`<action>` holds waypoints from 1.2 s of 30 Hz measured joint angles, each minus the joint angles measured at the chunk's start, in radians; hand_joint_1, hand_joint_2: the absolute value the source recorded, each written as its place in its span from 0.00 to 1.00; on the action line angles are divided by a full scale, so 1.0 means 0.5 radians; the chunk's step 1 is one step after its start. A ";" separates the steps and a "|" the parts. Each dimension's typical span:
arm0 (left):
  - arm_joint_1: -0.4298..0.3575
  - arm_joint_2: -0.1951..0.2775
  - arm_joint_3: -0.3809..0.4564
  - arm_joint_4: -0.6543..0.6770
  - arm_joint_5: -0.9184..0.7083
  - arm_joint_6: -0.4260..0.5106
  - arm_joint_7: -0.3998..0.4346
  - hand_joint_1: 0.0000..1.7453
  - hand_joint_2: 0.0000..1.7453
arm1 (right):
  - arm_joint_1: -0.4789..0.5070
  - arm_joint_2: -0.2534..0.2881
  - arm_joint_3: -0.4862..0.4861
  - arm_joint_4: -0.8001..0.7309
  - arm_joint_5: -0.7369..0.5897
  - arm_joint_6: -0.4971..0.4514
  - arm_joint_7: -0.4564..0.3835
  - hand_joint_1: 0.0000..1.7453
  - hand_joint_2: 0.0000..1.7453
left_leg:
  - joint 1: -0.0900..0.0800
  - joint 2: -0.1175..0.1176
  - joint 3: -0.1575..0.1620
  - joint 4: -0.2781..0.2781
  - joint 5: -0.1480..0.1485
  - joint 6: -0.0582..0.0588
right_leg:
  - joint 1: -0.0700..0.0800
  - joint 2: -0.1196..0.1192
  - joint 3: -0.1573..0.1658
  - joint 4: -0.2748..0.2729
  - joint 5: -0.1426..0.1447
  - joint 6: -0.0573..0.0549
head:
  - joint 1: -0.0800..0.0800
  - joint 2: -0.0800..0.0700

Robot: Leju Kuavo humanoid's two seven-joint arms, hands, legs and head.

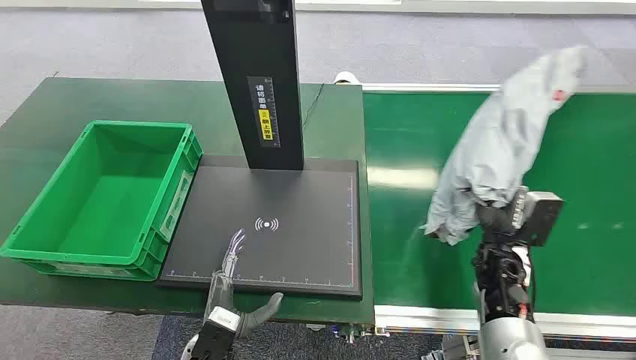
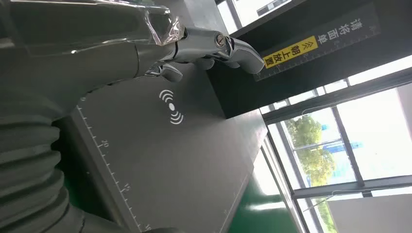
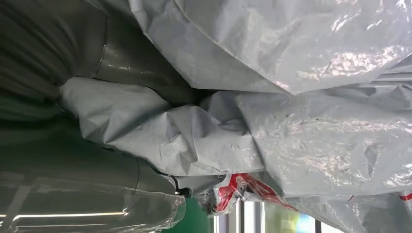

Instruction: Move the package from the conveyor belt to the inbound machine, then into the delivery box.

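A dark green table stood on grey carpet, running under the equipment at the left. A thin black cable trailed across its far edge toward a small white object at the back. Through tall windows, framed in dark bars, leafy green trees showed in bright daylight outside.

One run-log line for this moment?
right hand: holds grey package above belt | left hand: open over scanner pad | bin: empty

Grey carpet floor, bright windows beyond
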 joint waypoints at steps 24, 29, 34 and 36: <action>-0.070 0.004 -0.023 0.067 0.005 -0.066 0.011 0.00 1.00 | 0.018 0.310 1.144 0.176 0.233 0.207 0.310 1.00 1.00 | 0.000 -0.001 -0.002 0.000 0.001 -0.001 | 0.001 -0.001 -0.004 0.000 -0.001 -0.001 | 0.001 0.000; -0.076 0.005 -0.023 0.073 0.010 -0.069 0.011 0.00 1.00 | -0.003 0.292 1.273 0.251 0.299 0.297 0.362 0.03 1.00 | 0.000 -0.001 -0.002 0.000 0.000 -0.001 | 0.001 -0.001 -0.004 0.000 -0.001 -0.001 | 0.001 0.000; -0.082 0.013 -0.023 0.087 0.016 -0.077 0.012 0.00 1.00 | -0.016 0.273 1.410 0.303 0.374 0.431 0.339 0.00 1.00 | 0.000 0.000 -0.001 0.000 0.000 -0.001 | 0.001 0.000 -0.004 0.000 -0.001 -0.001 | 0.001 0.000; -0.087 0.017 -0.022 0.095 0.020 -0.080 0.012 0.00 1.00 | -0.017 0.266 1.456 0.316 0.379 0.470 0.314 0.00 1.00 | 0.000 0.000 -0.001 0.000 0.000 -0.001 | 0.001 0.000 -0.003 0.000 -0.001 -0.001 | 0.001 0.000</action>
